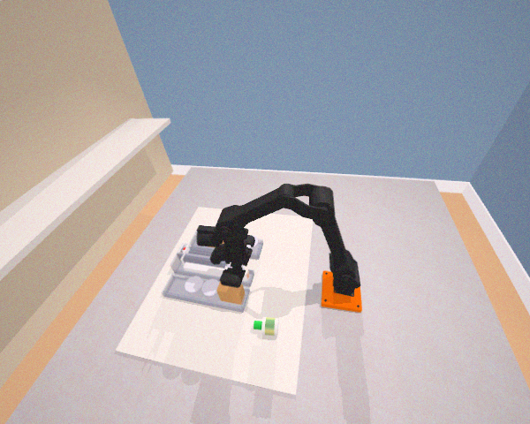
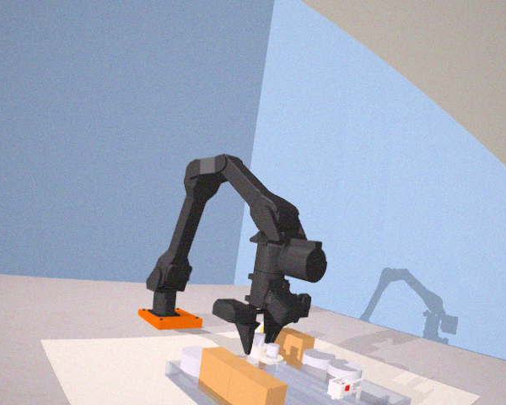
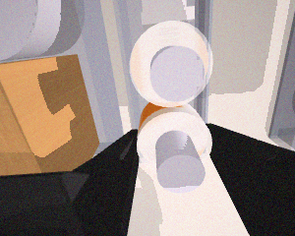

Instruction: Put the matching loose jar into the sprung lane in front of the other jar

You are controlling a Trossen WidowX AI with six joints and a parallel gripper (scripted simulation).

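Note:
My gripper (image 1: 238,269) (image 2: 258,346) (image 3: 170,133) points down at the front part of the middle lane (image 1: 203,268). It is shut on a white jar with a pale lilac cap (image 2: 259,338) (image 3: 181,169) and an orange patch on its side. The other jar (image 2: 272,349) (image 3: 177,79), with the same white shoulder and pale cap, stands directly behind the held one, touching or nearly so. The held jar's cap looks slightly tilted in the wrist view. Its base, the front stop and the contact with the lane floor are hidden. The pusher plate is not clearly visible.
A loose jar with a green band (image 1: 269,326) lies on its side on the white mat (image 1: 201,346). Side lanes hold orange blocks (image 1: 230,293) (image 2: 240,375) (image 3: 44,118) and white discs (image 1: 193,284) (image 2: 345,368). One block stands close beside the left finger.

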